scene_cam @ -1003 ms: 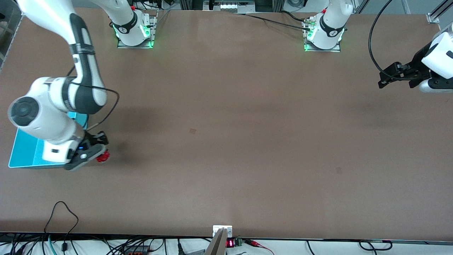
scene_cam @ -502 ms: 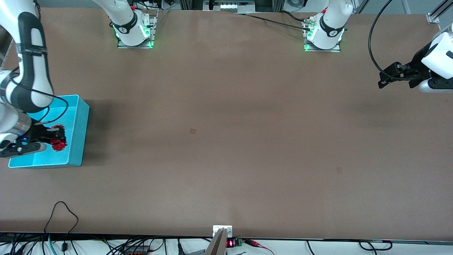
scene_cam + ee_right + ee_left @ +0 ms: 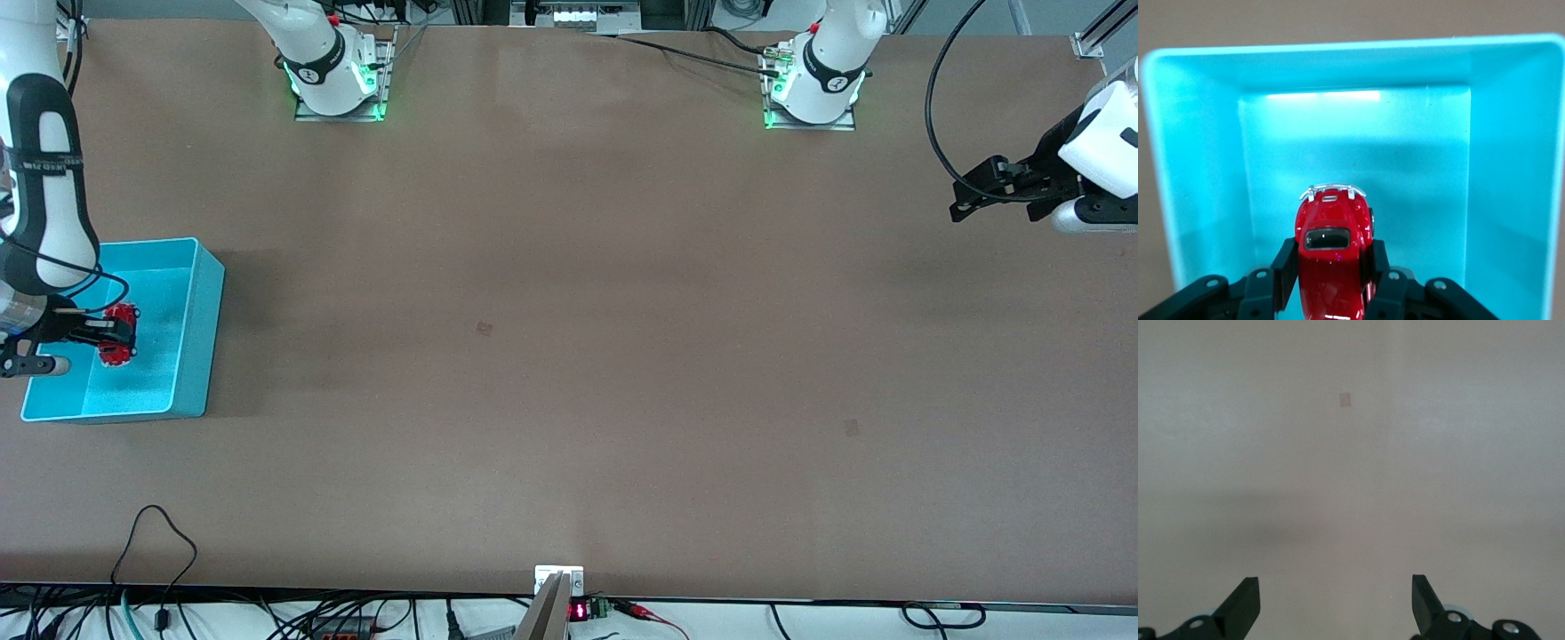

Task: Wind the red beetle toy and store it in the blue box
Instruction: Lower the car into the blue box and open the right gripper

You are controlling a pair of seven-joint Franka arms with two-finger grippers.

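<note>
1. Status: the right claw (image 3: 1331, 280) grips the small glossy red beetle-shaped toy car (image 3: 1331, 257) by its flanks, one finger pressed to each side. In the front view the red toy car (image 3: 118, 334) hangs over the interior of the light blue open-top rectangular plastic box (image 3: 203, 329), which sits on the brown table (image 3: 569, 356) at the right arm's end.
2. Step in hand, as judged: release of the car into the box. The car does not yet touch the box floor (image 3: 1418, 173).
3. Lower the claw until the wheels are on or just above the floor before opening. A drop from height may bounce the light car or tip it.
4. Keep the car near the middle of the floor, well apart from the thin walls, so the opening fingers do not strike a wall and shift the box.
5. Open the fingers evenly, then lift straight up, clear of the rim.
6. The left claw (image 3: 1335, 607) waits with its fingers spread wide and empty, over bare table at the left arm's end; no action required.
</note>
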